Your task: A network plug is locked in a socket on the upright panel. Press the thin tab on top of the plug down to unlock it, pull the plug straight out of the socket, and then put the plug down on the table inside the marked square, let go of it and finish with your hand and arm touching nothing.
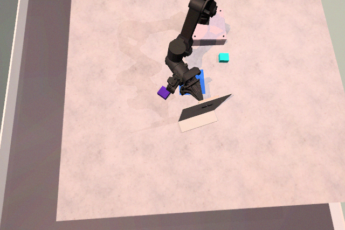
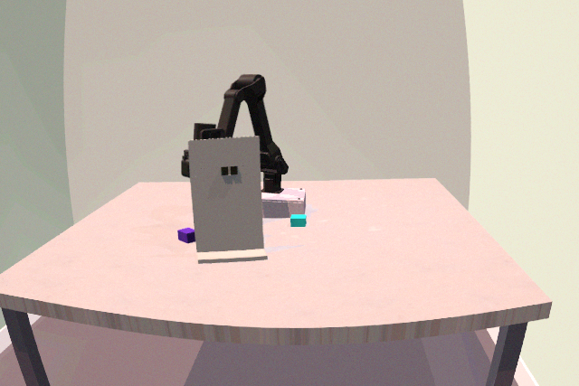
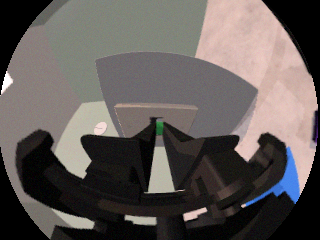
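The upright panel (image 1: 192, 111) (image 2: 228, 218) (image 3: 150, 75) stands on the table. On its arm side is a tan socket block (image 3: 131, 119). My gripper (image 1: 201, 99) (image 3: 159, 125) is at the front of this block, fingers nearly together. The green plug (image 3: 159, 128) shows as a small patch between the fingertips, in line with the socket; the gripper is shut on it. The plug's tab cannot be made out, and the plug is hidden in the top and exterior views. The blue marked square (image 1: 202, 80) (image 3: 292, 175) lies on the table under my hand, partly covered by it.
A purple block (image 1: 163, 92) (image 2: 186, 235) lies beside my wrist. A cyan block (image 1: 223, 57) (image 2: 298, 221) lies on the other side, nearer the pale arm base (image 1: 210, 42) (image 2: 283, 208). The panel's foot (image 1: 198, 122) (image 2: 232, 256) sticks out on its far side.
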Controlling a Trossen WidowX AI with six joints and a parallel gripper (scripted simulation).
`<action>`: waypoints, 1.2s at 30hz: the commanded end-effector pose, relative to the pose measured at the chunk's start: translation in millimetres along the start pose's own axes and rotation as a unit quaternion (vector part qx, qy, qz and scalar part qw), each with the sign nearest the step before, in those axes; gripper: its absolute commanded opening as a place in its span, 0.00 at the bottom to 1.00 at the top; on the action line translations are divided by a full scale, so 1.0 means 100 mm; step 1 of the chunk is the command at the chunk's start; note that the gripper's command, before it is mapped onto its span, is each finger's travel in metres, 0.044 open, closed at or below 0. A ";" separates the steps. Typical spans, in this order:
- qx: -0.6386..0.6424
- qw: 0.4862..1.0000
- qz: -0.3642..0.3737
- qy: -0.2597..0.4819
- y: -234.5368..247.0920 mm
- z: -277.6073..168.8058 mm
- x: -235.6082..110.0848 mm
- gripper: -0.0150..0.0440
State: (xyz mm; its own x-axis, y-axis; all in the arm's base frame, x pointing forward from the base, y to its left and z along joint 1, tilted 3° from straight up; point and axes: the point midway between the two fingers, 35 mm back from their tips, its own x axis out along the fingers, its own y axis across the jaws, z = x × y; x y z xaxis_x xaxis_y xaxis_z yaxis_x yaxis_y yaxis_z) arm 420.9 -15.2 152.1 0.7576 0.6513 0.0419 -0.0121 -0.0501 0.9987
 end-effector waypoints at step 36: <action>-0.001 1.000 -0.001 -0.002 -0.01 -0.06 -0.24 0.25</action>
State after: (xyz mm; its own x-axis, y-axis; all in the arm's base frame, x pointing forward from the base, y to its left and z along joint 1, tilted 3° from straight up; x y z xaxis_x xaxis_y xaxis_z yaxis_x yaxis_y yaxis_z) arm 403.4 -25.2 152.9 0.7611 0.6471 0.0437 -0.0213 -0.0424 0.9989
